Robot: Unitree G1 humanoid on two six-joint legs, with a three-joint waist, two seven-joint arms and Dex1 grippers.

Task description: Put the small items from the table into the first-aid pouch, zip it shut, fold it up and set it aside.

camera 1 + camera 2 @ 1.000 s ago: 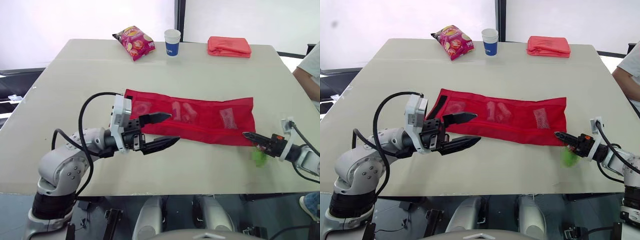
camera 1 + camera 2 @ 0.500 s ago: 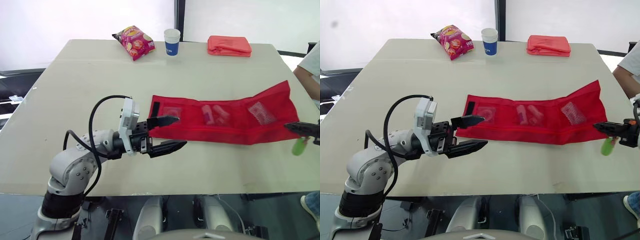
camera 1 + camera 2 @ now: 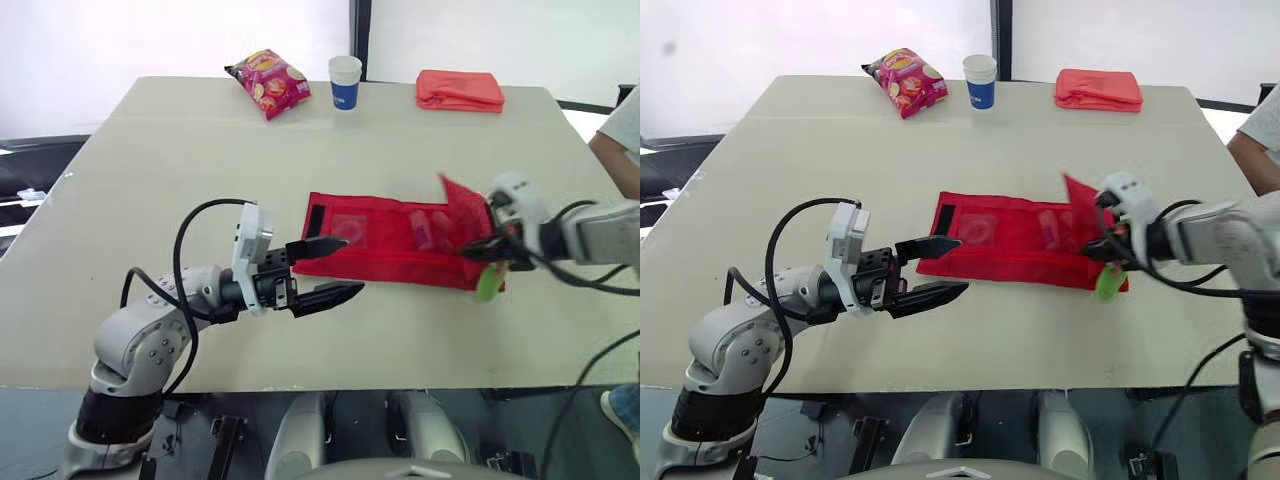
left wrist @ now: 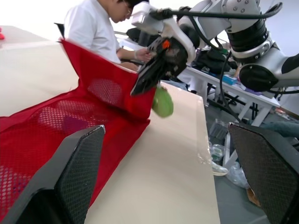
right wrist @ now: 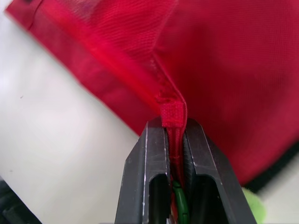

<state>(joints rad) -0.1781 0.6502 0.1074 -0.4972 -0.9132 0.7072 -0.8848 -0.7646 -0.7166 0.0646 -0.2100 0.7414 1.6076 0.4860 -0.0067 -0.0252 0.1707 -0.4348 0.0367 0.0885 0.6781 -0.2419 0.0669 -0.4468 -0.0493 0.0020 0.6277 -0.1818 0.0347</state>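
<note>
Across the pale table point(image 3: 150, 160) no loose small items lie near my arms. At the top centre and upper right of the head views there is a crisp packet point(image 3: 268, 85), a paper cup point(image 3: 345, 84) and a folded red cloth point(image 3: 459, 92). I judge that packing is done and that I am in the folding step; whether the zip is fully closed I cannot tell.

Centre frame, slightly right, lies the first-aid pouch point(image 3: 390, 240). It is a long strip of red mesh with a solid red border, flat on the table except at its right end. That end stands up off the surface as a peaked flap leaning back toward the middle.

My right gripper point(image 3: 474, 253) has its fingers pressed together on the seam at that raised corner, and the right wrist view shows the red edge tab nipped between them. My left gripper point(image 3: 352, 266) sits lower left of centre, fingers spread wide and holding nothing. Its upper tip is at the pouch's left edge.

For the next move I would carry the pinched corner leftward and lay it down on the middle panel, with the left gripper ready to pin the far end so the strip does not slide.

Through the mesh I can make out small pale contents point(image 3: 432, 226) in the pockets. A little green tab point(image 3: 488, 283) dangles just under the right gripper.
</note>
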